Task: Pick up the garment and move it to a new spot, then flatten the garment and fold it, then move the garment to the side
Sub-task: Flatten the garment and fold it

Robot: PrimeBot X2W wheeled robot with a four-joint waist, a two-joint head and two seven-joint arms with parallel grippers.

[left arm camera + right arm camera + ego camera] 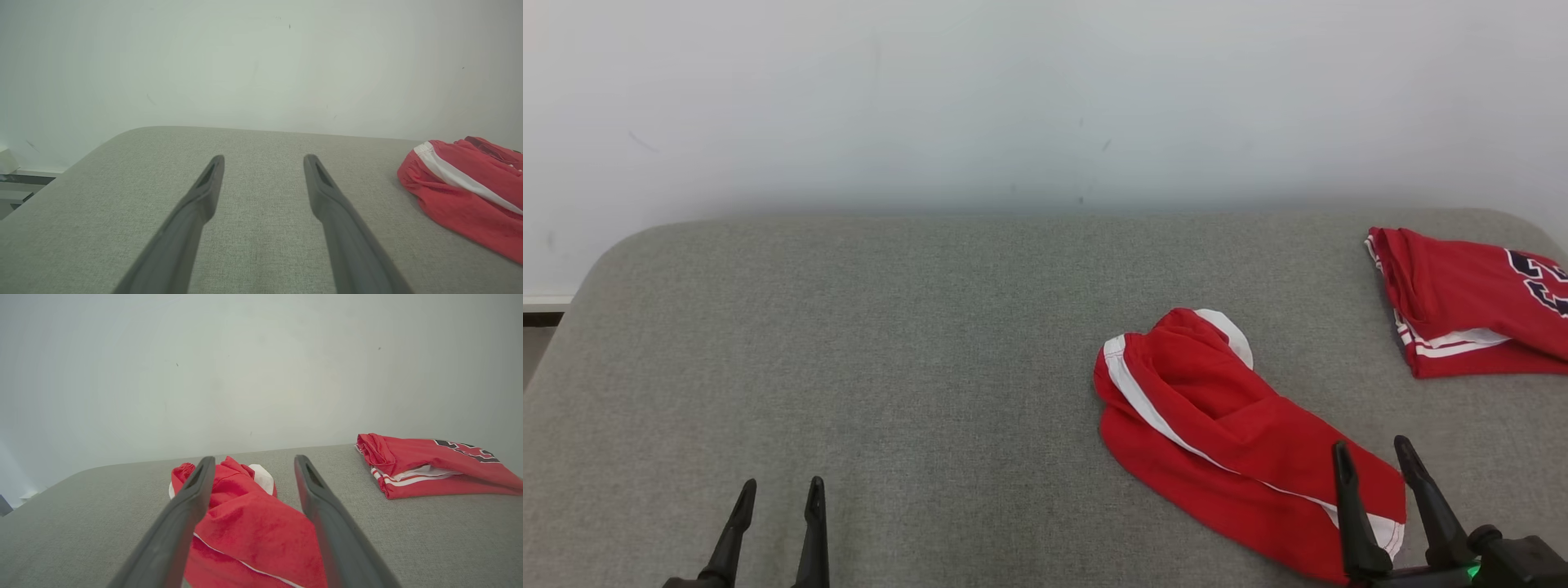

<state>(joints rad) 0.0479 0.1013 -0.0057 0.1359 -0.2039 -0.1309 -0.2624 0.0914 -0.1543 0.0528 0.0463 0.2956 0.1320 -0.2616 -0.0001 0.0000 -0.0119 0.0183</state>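
Note:
A red garment [1217,433] with white stripes lies crumpled on the grey cushioned surface [890,367], right of centre. It also shows at the right edge of the left wrist view [461,196] and between the fingers in the right wrist view [249,531]. My right gripper [1372,453] stands open well above the surface, in line with the garment's near end in the head view, with nothing pinched between its fingers. My left gripper [780,490] is open at the lower left, above bare fabric and far from the garment.
A second red garment [1470,302], folded, with white trim and dark lettering, lies at the far right edge of the surface [433,465]. A pale wall [1045,98] rises behind. The surface's rounded left corner drops off toward a floor edge [543,314].

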